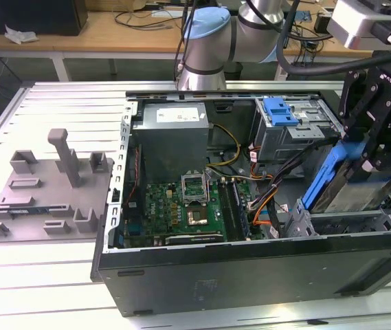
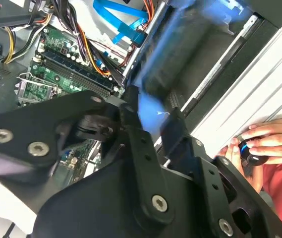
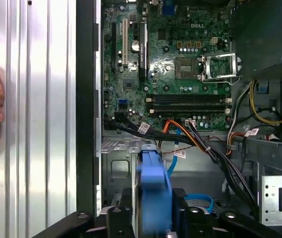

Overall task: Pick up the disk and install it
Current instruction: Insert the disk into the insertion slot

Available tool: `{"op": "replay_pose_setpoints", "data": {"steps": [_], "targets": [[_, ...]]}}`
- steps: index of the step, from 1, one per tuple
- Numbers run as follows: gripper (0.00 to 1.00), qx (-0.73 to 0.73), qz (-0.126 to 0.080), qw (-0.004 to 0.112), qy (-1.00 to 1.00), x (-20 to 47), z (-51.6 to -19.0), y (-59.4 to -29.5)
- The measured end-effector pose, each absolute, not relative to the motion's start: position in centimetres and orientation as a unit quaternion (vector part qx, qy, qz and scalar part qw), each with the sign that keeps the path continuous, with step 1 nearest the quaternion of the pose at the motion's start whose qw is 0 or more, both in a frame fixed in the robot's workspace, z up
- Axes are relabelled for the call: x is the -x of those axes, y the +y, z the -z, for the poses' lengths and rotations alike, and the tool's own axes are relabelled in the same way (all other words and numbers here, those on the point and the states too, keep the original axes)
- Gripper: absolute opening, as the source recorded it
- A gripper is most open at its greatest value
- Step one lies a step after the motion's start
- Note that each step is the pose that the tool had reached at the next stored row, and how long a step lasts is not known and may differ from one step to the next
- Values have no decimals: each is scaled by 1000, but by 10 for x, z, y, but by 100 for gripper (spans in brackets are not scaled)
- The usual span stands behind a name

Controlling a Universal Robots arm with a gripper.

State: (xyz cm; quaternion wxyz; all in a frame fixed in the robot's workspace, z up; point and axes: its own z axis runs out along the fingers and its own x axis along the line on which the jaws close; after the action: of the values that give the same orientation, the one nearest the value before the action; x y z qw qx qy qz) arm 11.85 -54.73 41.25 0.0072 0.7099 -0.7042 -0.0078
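My gripper has opened and let go of the disk, a silver drive in a blue carrier. In the exterior view it is tilted, its lower end over the drive bay at the right front corner of the open computer case. In the first wrist view the disk's blue edge runs between my two black fingers, above the grey bay floor. In the second wrist view the disk is a blurred blue and dark shape ahead of my gripper.
Inside the case lie the green motherboard, a grey power-supply box, bundled cables and a drive cage with a bare blue latch piece. A grey fixture plate sits on the table at the exterior view's left. A person's hand holds a small device beside the case.
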Motion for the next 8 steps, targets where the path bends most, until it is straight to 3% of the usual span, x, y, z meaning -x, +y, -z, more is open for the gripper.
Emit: {"op": "replay_pose_setpoints", "data": {"steps": [1,3,4,8], "targets": [[50,-710,8,7,-704,-118,-412,-548],[50,-710,8,7,-704,-118,-412,-548],[56,-710,8,7,-704,-118,-412,-548],[56,-710,8,7,-704,-118,-412,-548]]}}
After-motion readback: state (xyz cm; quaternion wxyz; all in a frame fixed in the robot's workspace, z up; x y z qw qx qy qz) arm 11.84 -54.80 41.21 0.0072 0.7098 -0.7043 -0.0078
